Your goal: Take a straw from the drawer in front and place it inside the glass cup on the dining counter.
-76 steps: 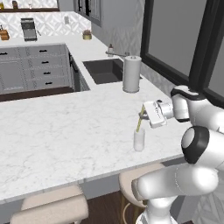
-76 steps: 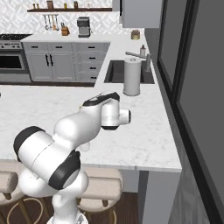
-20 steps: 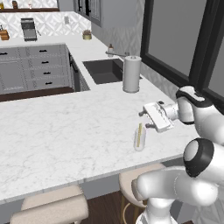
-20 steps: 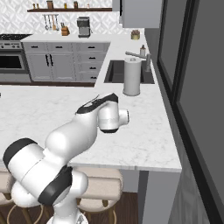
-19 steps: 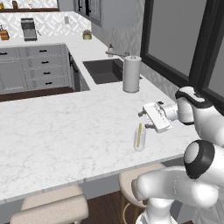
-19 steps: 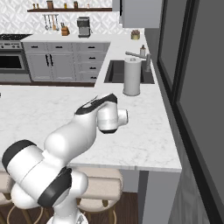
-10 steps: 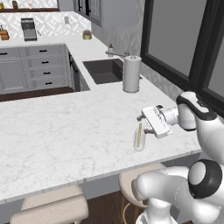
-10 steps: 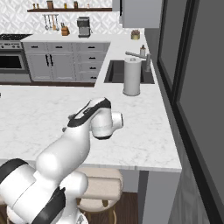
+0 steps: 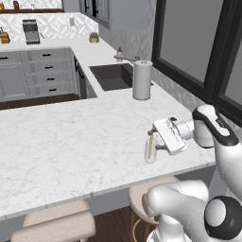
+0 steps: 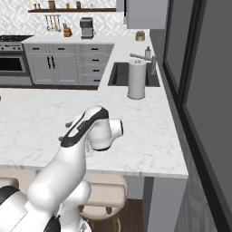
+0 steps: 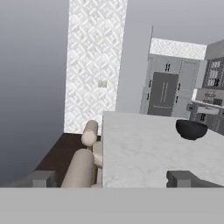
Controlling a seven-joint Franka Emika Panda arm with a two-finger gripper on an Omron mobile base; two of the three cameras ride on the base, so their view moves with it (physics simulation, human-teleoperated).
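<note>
Straw (image 9: 150,146) stands inside glass cup (image 9: 150,152) on the table (image 9: 71,142) | tool (image 9: 157,141) just right, jaws wide, empty | placement looks done.

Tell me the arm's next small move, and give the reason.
Probably move the open gripper a little down and left, closer to the glass cup. The straw already stands inside the cup on the dining counter, and the fingers hold nothing, so the thing to mind seems to be not knocking the cup.
</note>
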